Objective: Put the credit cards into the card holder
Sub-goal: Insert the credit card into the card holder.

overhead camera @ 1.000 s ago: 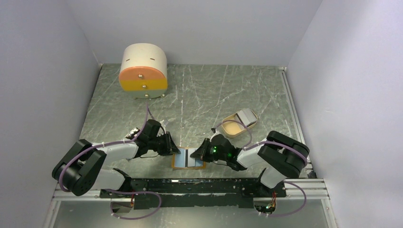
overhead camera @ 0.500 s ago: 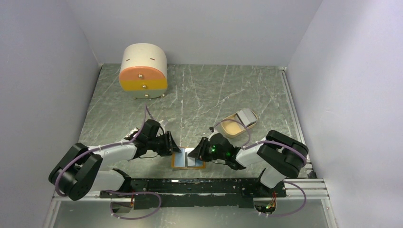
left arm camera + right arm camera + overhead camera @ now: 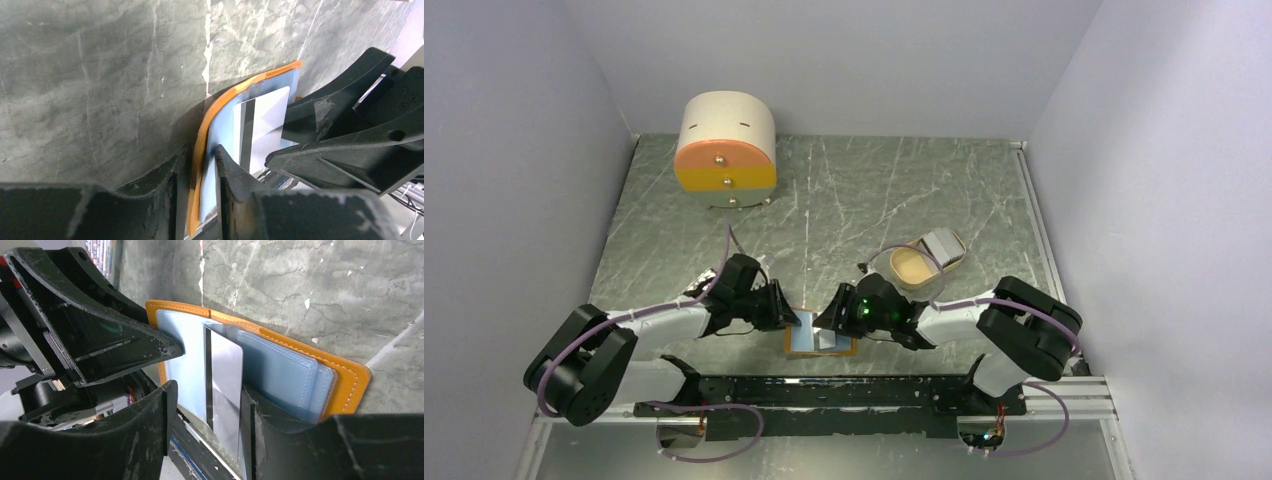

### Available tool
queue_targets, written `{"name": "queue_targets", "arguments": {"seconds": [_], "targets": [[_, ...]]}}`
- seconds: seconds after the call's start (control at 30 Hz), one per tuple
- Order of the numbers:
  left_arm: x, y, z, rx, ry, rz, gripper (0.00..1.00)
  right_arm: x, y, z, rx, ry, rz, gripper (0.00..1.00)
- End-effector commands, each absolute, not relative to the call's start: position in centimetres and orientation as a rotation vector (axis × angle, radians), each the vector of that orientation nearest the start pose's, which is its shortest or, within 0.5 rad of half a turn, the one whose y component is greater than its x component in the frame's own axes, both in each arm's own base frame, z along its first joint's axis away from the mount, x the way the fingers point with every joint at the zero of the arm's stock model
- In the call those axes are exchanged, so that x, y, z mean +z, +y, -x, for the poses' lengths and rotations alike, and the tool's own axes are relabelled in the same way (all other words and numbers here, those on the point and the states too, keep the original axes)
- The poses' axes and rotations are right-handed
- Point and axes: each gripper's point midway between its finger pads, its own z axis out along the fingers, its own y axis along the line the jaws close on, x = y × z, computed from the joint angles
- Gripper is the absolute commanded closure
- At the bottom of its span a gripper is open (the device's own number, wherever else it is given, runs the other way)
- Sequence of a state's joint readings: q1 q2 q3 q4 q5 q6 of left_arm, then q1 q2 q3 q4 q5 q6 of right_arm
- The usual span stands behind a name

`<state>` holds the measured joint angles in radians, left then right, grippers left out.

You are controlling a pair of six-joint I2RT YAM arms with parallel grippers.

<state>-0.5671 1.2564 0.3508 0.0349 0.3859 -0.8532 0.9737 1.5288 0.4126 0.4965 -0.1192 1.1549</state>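
The card holder (image 3: 804, 343) lies open near the table's front edge, orange outside and pale blue inside. My left gripper (image 3: 790, 318) is shut on its left flap, pinching the orange edge (image 3: 197, 150) and the blue lining. A pale credit card with a dark stripe (image 3: 225, 372) stands partly in the holder's right pockets (image 3: 295, 375); it also shows in the left wrist view (image 3: 262, 120). My right gripper (image 3: 209, 395) is open around that card, which rests against its right finger (image 3: 250, 405). In the top view the right gripper (image 3: 829, 325) hangs over the holder.
A tan oval tray (image 3: 914, 268) at the right middle holds more grey cards (image 3: 942, 243). A round cream-and-orange drawer box (image 3: 725, 148) stands at the back left. The two grippers are almost touching over the holder. A black rail (image 3: 824, 392) runs along the front edge.
My right gripper has moved left over the card holder, closer to the left gripper, and now covers more of the card. The left gripper has stayed on the flap.
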Motion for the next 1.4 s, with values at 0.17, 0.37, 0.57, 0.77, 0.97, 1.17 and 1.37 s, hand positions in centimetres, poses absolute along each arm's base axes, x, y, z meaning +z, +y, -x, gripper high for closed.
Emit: {"name": "queue_targets", "arguments": {"seconds": [0.17, 0.37, 0.57, 0.77, 0.97, 1.17, 1.37], "targets": [[2.8, -22.9, -16.0, -1.189, 2.612, 0.250, 0.81, -1.4, 30.7, -13.8, 0.915, 2.703, -0.167, 0.46], [3.8, -23.7, -15.9, -1.322, 2.535, 0.293, 0.82, -2.6, 29.2, -13.9, 0.760, 2.739, -0.099, 0.46], [3.0, -23.7, -15.5, -1.346, 2.546, 0.340, 0.74, -2.2, 27.7, -14.4, 0.588, 2.752, -0.013, 0.45], [2.5, -23.0, -15.5, -1.283, 2.556, 0.352, 0.72, -1.4, 26.4, -15.2, 0.463, 2.735, 0.040, 0.43], [2.6, -22.8, -15.5, -1.272, 2.544, 0.348, 0.77, -1.2, 26.4, -15.2, 0.435, 2.729, 0.057, 0.41], [2.3, -22.9, -15.4, -1.281, 2.553, 0.337, 0.90, -0.3, 26.2, -15.6, 0.418, 2.699, 0.064, 0.44], [1.9, -23.2, -15.3, -1.300, 2.571, 0.324, 0.91, -1.1, 27.1, -15.1, 0.477, 2.722, 0.062, 0.42]]}}
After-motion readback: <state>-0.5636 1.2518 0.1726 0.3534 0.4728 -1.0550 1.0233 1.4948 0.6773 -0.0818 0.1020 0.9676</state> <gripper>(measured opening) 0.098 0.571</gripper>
